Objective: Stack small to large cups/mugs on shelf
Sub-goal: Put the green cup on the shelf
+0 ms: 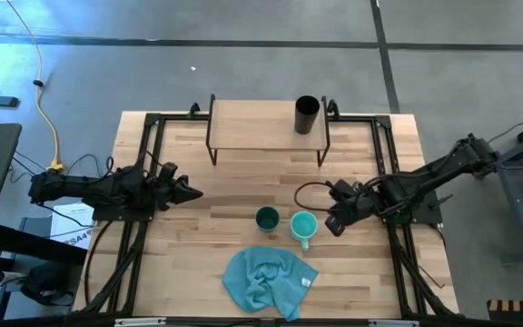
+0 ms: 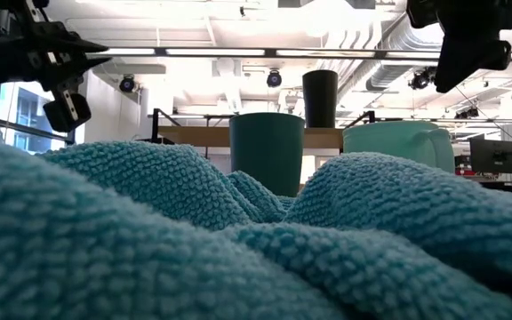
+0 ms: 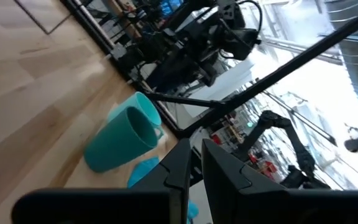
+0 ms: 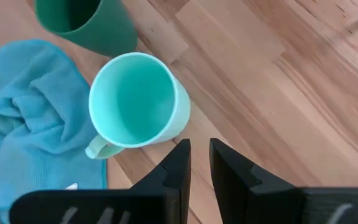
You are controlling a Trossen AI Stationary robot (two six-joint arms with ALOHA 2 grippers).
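Observation:
The tall black cup (image 1: 307, 115) stands upright on the light-wood shelf (image 1: 252, 123) near its right end; it also shows in the low view (image 2: 320, 98). The short dark teal cup (image 1: 267, 218) and the light turquoise mug (image 1: 303, 225) stand side by side on the tabletop, mouths up, the mug's handle (image 4: 97, 148) toward the near edge. My right gripper (image 1: 332, 222) hovers just right of the mug, fingers (image 4: 194, 163) slightly open and empty. My left gripper (image 1: 193, 193) is shut and empty at the table's left, pointing toward the cups.
A crumpled blue cloth (image 1: 271, 280) lies near the front edge, just in front of the two cups, and fills the low view's foreground (image 2: 194, 240). Black frame rails (image 1: 148, 163) run along both sides of the table. Bare wood (image 1: 261, 177) lies between shelf and cups.

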